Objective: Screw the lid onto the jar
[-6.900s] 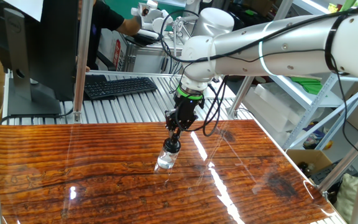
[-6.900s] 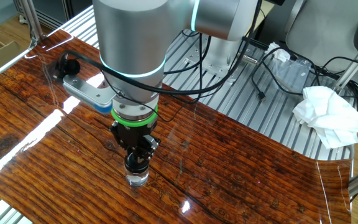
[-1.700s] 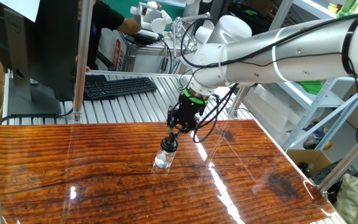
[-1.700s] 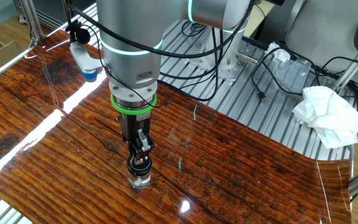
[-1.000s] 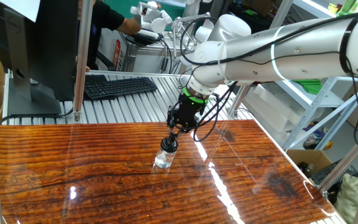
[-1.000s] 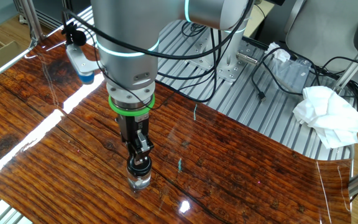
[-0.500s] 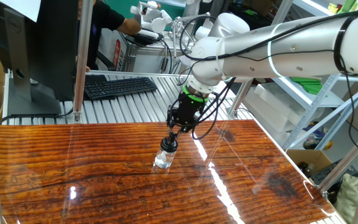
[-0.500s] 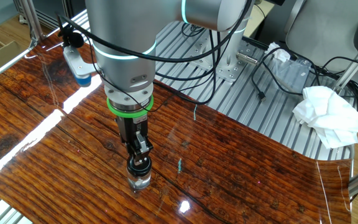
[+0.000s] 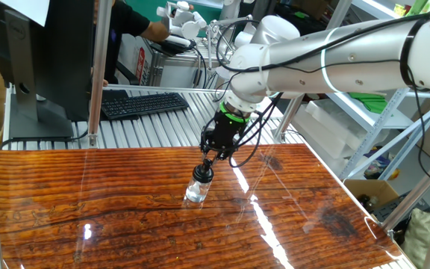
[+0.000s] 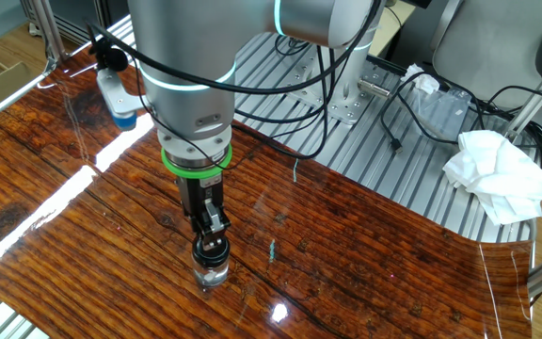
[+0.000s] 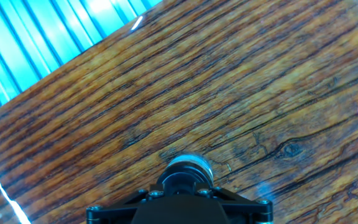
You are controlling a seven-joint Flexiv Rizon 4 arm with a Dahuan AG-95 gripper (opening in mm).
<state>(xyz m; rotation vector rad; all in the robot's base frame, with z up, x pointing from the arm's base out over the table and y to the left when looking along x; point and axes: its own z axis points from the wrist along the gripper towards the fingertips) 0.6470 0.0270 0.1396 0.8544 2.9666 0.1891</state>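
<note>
On the glossy wooden table (image 9: 110, 217), near its middle, the jar (image 9: 196, 192) stands upright with the lid (image 9: 202, 173) sitting on its mouth. Above it the gripper (image 9: 205, 169) points straight down, and its two fingers are closed around the lid, one on each side. From the other fixed view the gripper (image 10: 211, 247) hangs below a green ring on the wrist, with the dark lid (image 10: 211, 251) between its fingers and the clear jar (image 10: 212, 273) under it on the table (image 10: 365, 245). Seen from the hand, the jar (image 11: 187, 168) shows as a pale round rim just beyond the dark body of the gripper. A keyboard (image 9: 143, 103) lies on the metal bench behind the table, and a crumpled white cloth (image 10: 497, 174) rests well apart from the jar.
</note>
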